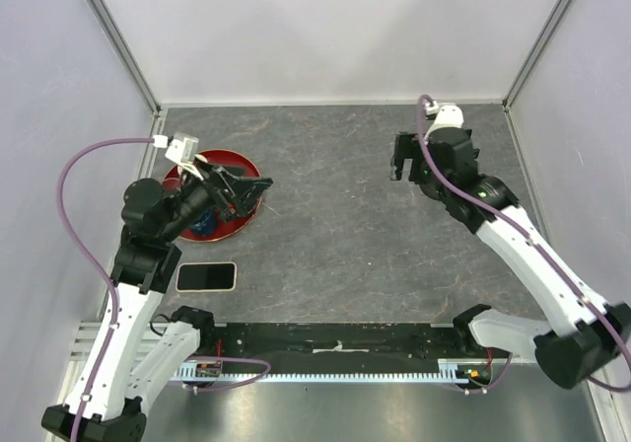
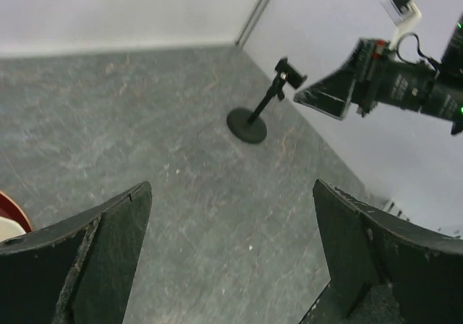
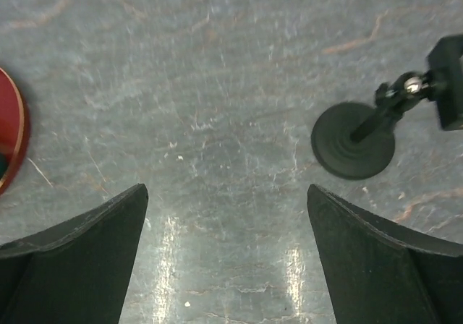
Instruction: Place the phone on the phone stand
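1. Two grippers hung over a grey table (image 1: 335, 225). The left gripper (image 1: 253, 197) was at the left, above the right side of a red dish (image 1: 237, 158). The right gripper (image 1: 403, 158) was at the far right.
2. Left gripper: the jaws were spread wide apart with nothing between them. Its wrist view showed only bare table in the gap.
3. Right gripper: the jaws were likewise wide apart and held nothing. Bare table filled the gap in its wrist view.
4. The phone (image 1: 206, 276) lay flat on the table at the near left, dark screen up, its long side running left to right.
   - It sat nearer than the red dish and just beside the left arm (image 1: 148, 255).
   - It was apart from the left gripper, which hung farther away and a little to its right.
   - It was well apart from the right gripper, and neither wrist view showed it.
5. The phone stand (image 2: 257, 111) stood on its round base at the far right of the table, its stem leaning and its small clamp on top.
   - In the left wrist view it appeared just beside the right gripper's pointed tips, not touching them.
   - In the right wrist view its base (image 3: 354, 149) lay just ahead of the finger on the right side of that view, outside the gap.
   - In the top view it could not be made out beneath the right gripper.
6. Phone and stand were well apart, on opposite sides of the table.
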{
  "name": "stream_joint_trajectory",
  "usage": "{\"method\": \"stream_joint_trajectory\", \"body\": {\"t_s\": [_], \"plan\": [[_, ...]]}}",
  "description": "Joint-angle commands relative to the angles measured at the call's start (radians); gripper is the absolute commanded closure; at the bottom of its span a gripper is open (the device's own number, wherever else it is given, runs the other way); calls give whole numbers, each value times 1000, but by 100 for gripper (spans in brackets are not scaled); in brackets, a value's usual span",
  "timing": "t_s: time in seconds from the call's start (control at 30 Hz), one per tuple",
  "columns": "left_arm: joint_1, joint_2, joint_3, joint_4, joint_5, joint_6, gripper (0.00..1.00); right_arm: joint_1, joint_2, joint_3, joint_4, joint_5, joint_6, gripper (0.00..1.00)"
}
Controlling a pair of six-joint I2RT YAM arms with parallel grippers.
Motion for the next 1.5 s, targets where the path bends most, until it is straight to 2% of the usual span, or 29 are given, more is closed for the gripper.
{"method": "stream_joint_trajectory", "body": {"t_s": [0.0, 0.07, 0.27, 0.33, 0.5, 0.6, 0.8, 0.93, 1.1, 1.23, 1.37, 1.47], "plan": [[-45, 40, -24, -38, 9, 118, 2, 3, 142, -12, 68, -33, 27, 2], [-57, 57, -39, -62, -2, 152, 2, 3, 191, -1, 81, -59, -16, 2], [-104, 114, -81, -92, -64, 221, 4, -12, 328, 1, 116, -5, -122, 2], [-117, 114, -107, -81, -71, 226, 4, -53, 345, -10, 139, -13, -130, 2], [-147, 108, -164, -45, -70, 221, 5, -264, 320, -42, 232, -231, -104, 2], [-175, 109, -162, -41, -64, 220, 5, -354, 329, -21, 277, -310, -111, 2], [-204, 108, -168, -35, -57, 215, 6, -507, 359, 74, 285, -349, -121, 2], [-215, 105, -171, -33, -56, 212, 7, -598, 365, 102, 288, -477, -110, 2], [-218, 108, -171, -26, -48, 208, 7, -628, 329, 107, 289, -433, -108, 2], [-220, 106, -173, -21, -45, 204, 7, -664, 349, 108, 268, -387, 46, 2], [-220, 108, -176, -21, -48, 203, 7, -670, 372, 65, 271, -375, 293, 2], [-220, 114, -176, -23, -41, 203, 7, -668, 368, 16, 334, -399, 342, 2]]}}
